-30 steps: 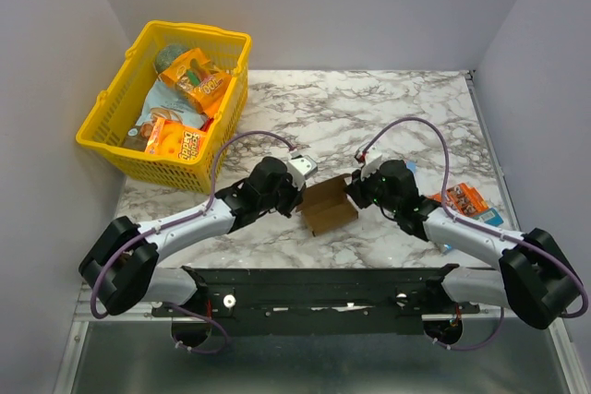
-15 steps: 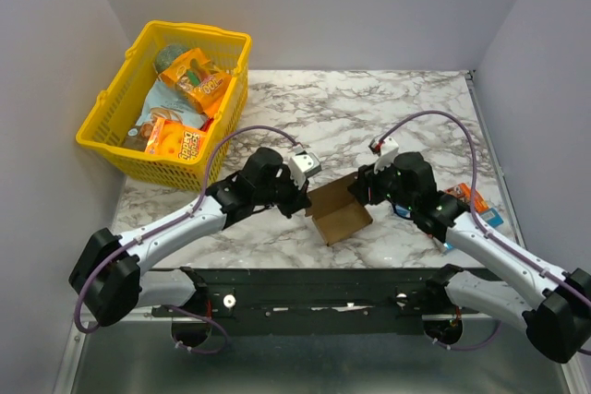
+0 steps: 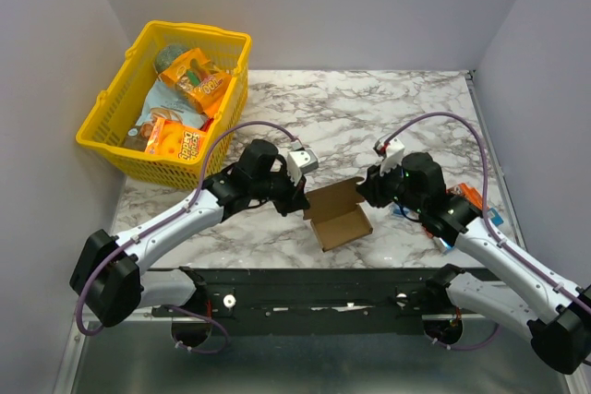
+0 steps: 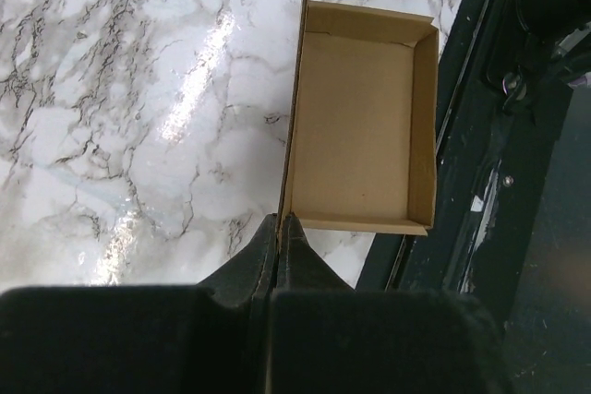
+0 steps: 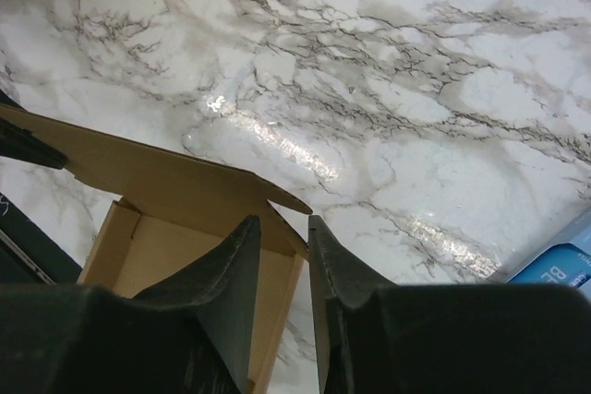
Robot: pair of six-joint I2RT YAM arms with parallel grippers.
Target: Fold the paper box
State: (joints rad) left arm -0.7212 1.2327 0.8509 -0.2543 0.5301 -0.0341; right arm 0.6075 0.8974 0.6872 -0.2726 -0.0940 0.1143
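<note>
Though box [image 3: 343, 225] plain, pkt [image 5: 559, 269] maybe "BE"

Top camera's no help for the grip, the wrists cover the fingertips. The flap in the left gripper [image 4: 278, 228] is edge-on and runs off the top. The right gripper [image 5: 283, 226] blocks the near corner of the box [image 3: 340, 219], so I can't tell if it's pinching. The blue packet [image 5: 559, 260] is cut off. Labels in the basket [image 3: 148, 165] are too small to read.

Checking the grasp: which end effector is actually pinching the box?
The left end effector: its fingers are shut on the edge of the box's upright flap. The right end effector shows a clear gap between its fingers.
</note>
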